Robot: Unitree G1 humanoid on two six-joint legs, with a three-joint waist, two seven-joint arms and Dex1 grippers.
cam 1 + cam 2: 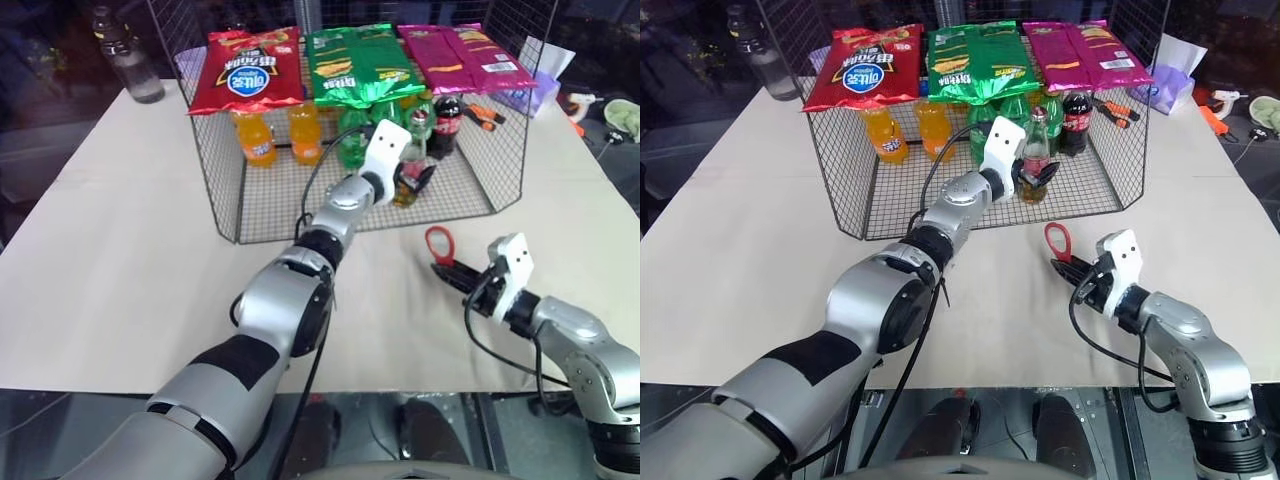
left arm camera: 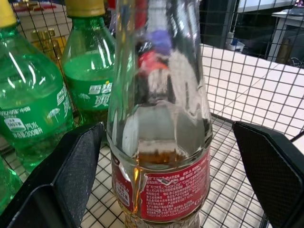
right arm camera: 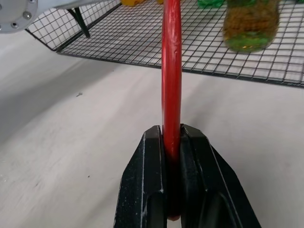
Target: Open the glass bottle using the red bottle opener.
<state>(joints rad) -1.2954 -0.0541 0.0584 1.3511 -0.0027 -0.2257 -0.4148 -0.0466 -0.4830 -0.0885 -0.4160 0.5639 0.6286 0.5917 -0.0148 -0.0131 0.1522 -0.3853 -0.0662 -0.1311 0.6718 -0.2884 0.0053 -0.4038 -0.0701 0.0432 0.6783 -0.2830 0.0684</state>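
Two claws share the work at this moment. The left claw (image 1: 1032, 176) reaches level into the open-fronted wire mesh basket (image 1: 1095, 195) on the paper-covered bench (image 1: 740, 240), its black fingers (image 2: 78, 164) spread wide with one on either side of the small clear glass bottle with a slender neck, amber liquid low down and a pink-red label band (image 2: 161, 142). Neither finger seems to press the glass yet, though the wrist view is too close to be sure. That bottle stands upright near the front of the basket, just ahead of green plastic soda bottles (image 2: 33, 104), so its long axis runs straight up, across the line the left claw points along.

The right claw (image 1: 447, 275) is clamped tight on the handle of the small flat red bottle opener with a ring head (image 1: 438, 243), holding it edge-up above the bare bench, outside the basket and nearer the robot. From this claw the bottle lies forward and somewhat to the left, well apart. I judge the left arm is much the nearer, placed to steady the bottle, while the opener's ring must travel up to the cap.
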